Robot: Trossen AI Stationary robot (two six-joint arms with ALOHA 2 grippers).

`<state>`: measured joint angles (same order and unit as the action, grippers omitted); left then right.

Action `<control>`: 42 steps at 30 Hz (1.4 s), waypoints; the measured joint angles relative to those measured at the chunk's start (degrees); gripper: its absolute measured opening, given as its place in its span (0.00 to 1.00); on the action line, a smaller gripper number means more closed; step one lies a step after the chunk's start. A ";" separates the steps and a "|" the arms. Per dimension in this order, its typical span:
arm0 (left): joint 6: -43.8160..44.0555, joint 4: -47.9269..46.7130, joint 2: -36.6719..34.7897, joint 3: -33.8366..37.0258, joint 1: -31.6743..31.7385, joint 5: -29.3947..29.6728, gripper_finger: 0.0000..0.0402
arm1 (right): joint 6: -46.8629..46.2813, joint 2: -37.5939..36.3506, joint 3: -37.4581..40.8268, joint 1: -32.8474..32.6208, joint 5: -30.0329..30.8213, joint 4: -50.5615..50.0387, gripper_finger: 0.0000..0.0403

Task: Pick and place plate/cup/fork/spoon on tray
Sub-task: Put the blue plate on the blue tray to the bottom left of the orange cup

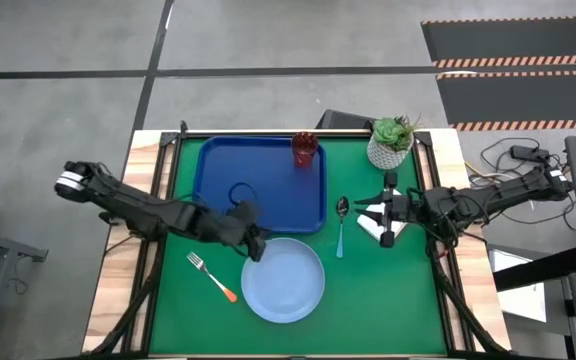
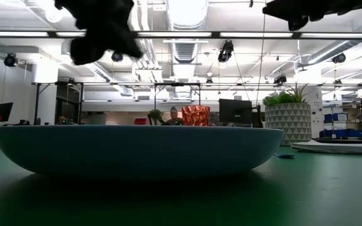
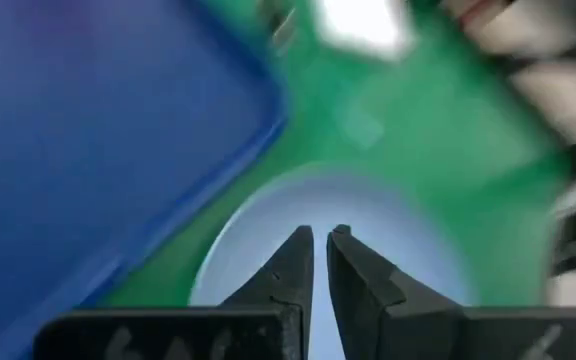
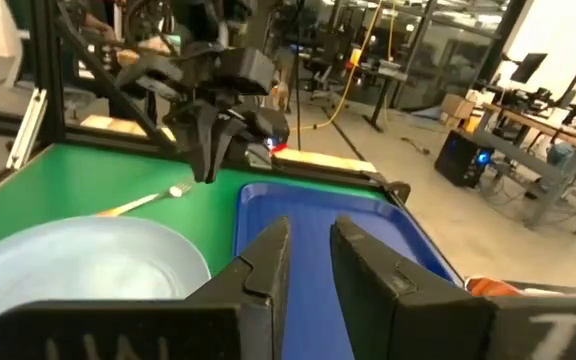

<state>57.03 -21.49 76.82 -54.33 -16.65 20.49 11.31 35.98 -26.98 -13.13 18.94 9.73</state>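
Your left tool (image 1: 255, 247) hangs over the upper left rim of the plate (image 1: 283, 281), right at the gap between the plate and the near edge of the tray (image 1: 215, 160); its wrist view shows the two dark fingers (image 3: 290, 270) drawn almost together with only a thin slit between them, holding nothing, with the pale blue plate (image 3: 388, 235) beyond the tips and the dark-blue tray (image 3: 88, 130) off to one side. Your right tool (image 1: 371, 212) sits over the right part of the green surface (image 1: 388, 300), just right of the spoon (image 1: 341, 224) and below the white pot with the green plant (image 1: 392, 142); its fingers (image 4: 268, 262) stand nearly closed with a narrow gap and grip nothing, and past them you see the plate (image 4: 78, 265), the tray (image 4: 313, 215), the fork (image 4: 148, 200) and the other arm's tool (image 4: 213, 130). The plate lies on the surface just below the tray, not on it. The cup (image 1: 305, 149) stands inside the tray at its upper right corner. The fork (image 1: 212, 276) lies on the surface just left of the plate, orange handle toward the plate. The spoon lies on the surface just right of the tray, bowl uppermost. In the low view the plate (image 2: 137, 147) fills the foreground, with the cup (image 2: 195, 115) behind it
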 joint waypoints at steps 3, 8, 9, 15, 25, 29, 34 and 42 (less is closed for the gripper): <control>5.44 -13.56 4.56 -6.42 -0.78 -4.37 0.04 | -0.01 -0.06 0.00 0.00 0.00 -2.45 0.16; 11.67 -24.16 10.48 -10.72 -1.20 -12.57 0.04 | 1.64 0.54 0.02 0.02 0.16 -3.50 0.16; 12.79 -24.82 11.42 -10.68 -1.20 -13.80 0.04 | 2.01 0.54 0.02 0.02 0.20 -3.56 0.16; 13.33 -24.03 14.86 -9.93 -1.09 -16.97 0.04 | 2.69 0.45 0.02 0.02 0.59 -4.47 0.16; 13.25 -23.32 13.77 -8.14 -0.96 -15.09 0.07 | 3.76 0.45 0.01 0.02 0.63 -5.22 0.16; 13.11 -20.02 13.90 -7.15 -0.96 -14.05 0.18 | 3.89 0.47 0.02 0.02 0.63 -5.22 0.16; 13.16 -17.82 13.92 -4.96 -0.96 -11.51 0.32 | 3.78 0.54 0.01 0.02 0.63 -5.23 0.15; 13.13 -10.86 13.92 -0.83 -0.96 -10.16 0.38 | 3.34 0.56 0.00 0.02 0.65 -6.37 0.15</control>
<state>70.16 -32.35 90.74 -55.16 -17.61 10.34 14.65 36.53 -26.98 -13.10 19.59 3.36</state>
